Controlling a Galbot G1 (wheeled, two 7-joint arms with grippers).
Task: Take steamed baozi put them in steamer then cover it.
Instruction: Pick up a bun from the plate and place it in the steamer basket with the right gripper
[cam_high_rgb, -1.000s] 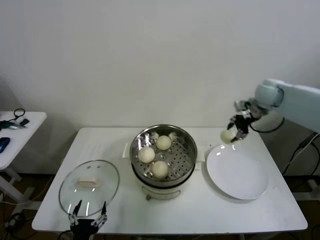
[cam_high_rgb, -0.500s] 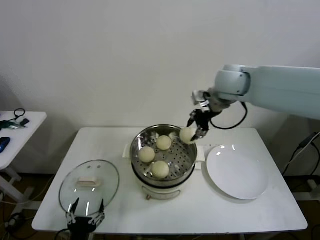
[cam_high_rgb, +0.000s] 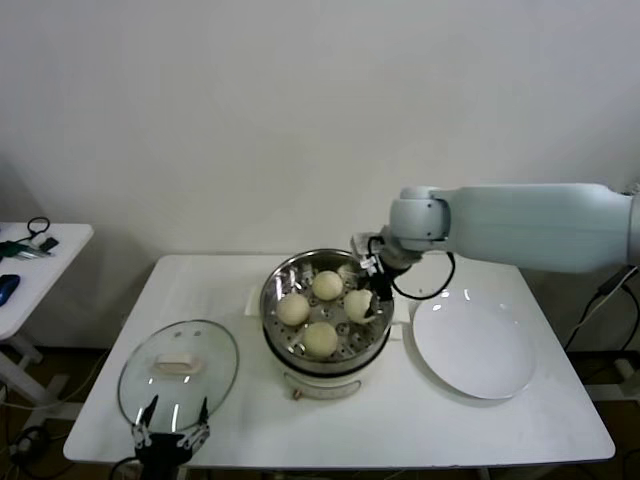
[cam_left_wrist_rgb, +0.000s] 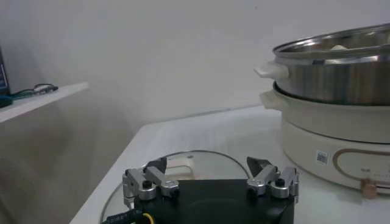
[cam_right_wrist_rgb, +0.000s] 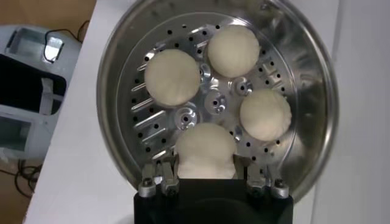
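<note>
The steel steamer (cam_high_rgb: 283, 282) stands mid-table on its cream base. Three baozi (cam_high_rgb: 293, 309) (cam_high_rgb: 327, 284) (cam_high_rgb: 320, 339) lie on its perforated tray. My right gripper (cam_high_rgb: 367, 301) reaches into the pot from the right and is shut on the fourth baozi (cam_high_rgb: 357, 304). In the right wrist view this baozi (cam_right_wrist_rgb: 206, 149) sits between the fingers of the right gripper (cam_right_wrist_rgb: 207, 171), low over the tray beside the other three. The glass cover (cam_high_rgb: 178, 375) lies flat at the front left. My left gripper (cam_high_rgb: 172, 438) waits open just in front of it, and the left wrist view (cam_left_wrist_rgb: 210, 178) shows it empty.
An empty white plate (cam_high_rgb: 473, 345) lies to the right of the steamer. A small side table (cam_high_rgb: 30, 250) with cables stands off to the far left. In the left wrist view the steamer (cam_left_wrist_rgb: 341, 67) rises beyond the cover (cam_left_wrist_rgb: 201, 159).
My right arm has carried the baozi from above the plate's far edge leftward and down into the steamer. The left gripper has stayed at the table's front edge.
</note>
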